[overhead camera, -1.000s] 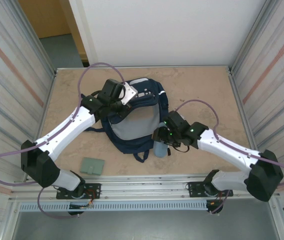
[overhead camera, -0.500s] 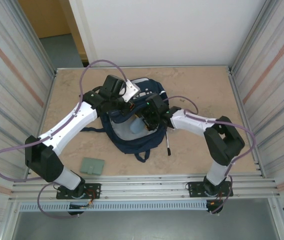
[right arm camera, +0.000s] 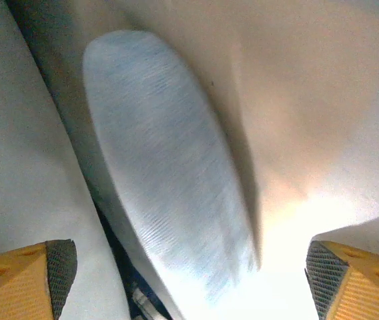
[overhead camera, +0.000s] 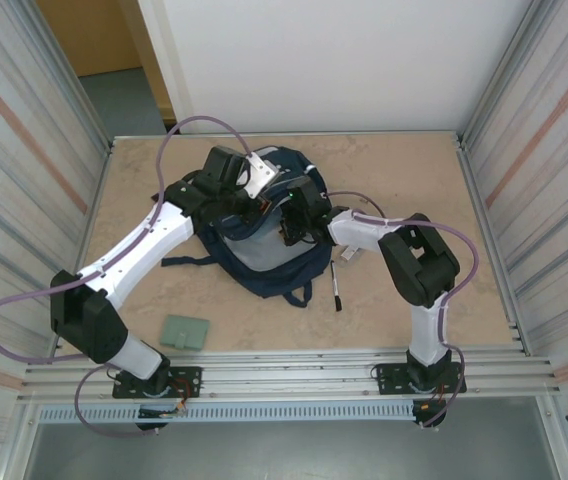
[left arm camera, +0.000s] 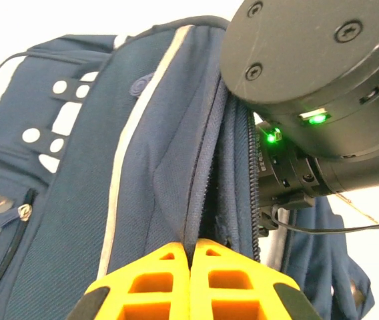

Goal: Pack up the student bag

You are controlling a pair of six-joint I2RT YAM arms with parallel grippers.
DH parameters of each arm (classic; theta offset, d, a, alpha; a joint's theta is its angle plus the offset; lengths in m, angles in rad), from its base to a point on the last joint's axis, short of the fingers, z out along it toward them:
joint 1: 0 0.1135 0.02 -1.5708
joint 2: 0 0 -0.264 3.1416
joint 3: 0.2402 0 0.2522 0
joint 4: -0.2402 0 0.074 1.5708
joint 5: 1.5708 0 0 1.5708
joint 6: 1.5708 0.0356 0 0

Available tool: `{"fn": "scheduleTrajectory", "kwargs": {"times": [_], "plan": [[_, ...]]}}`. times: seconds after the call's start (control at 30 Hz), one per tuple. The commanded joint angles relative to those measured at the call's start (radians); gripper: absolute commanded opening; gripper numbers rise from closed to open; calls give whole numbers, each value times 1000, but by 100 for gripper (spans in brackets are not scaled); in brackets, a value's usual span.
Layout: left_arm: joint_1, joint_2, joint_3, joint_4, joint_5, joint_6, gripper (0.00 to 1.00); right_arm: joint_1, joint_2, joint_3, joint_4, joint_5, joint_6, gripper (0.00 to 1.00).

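Just beyond the wide-open, empty right gripper [right arm camera: 191,263] lay one pencil case [right arm camera: 163,153] inside one student bag [overhead camera: 264,255]; the closed left gripper [left arm camera: 189,250] pinched its rim.

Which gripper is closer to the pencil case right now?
Right. The right gripper is inside the student bag, open, with the pencil case straight ahead between its fingers. The left gripper is shut on the bag's zipper edge at the opening, outside.
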Motion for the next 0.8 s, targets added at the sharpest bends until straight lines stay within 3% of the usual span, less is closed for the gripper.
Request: {"fn": "scheduleTrajectory", "kwargs": {"times": [0.0, 0.1, 0.23, 0.4, 0.57, 0.77], "plan": [[-9, -20, 25, 43, 76, 1, 0, -8, -43, -65, 72, -24, 6, 91], [0, -25, 20, 65, 74, 0, 0, 15, -104, -143, 88, -51, -27, 88], [8, -30, 29, 61, 76, 6, 0, 47, -114, -174, 106, -65, -109, 73], [16, -31, 40, 55, 78, 16, 0, 67, -45, -122, 142, -90, -152, 52], [16, -36, 33, 52, 77, 23, 0, 65, 34, -21, 144, -123, -199, 41], [18, -42, 24, 63, 86, 28, 0, 59, 99, 48, 125, -34, -317, 39]]}}
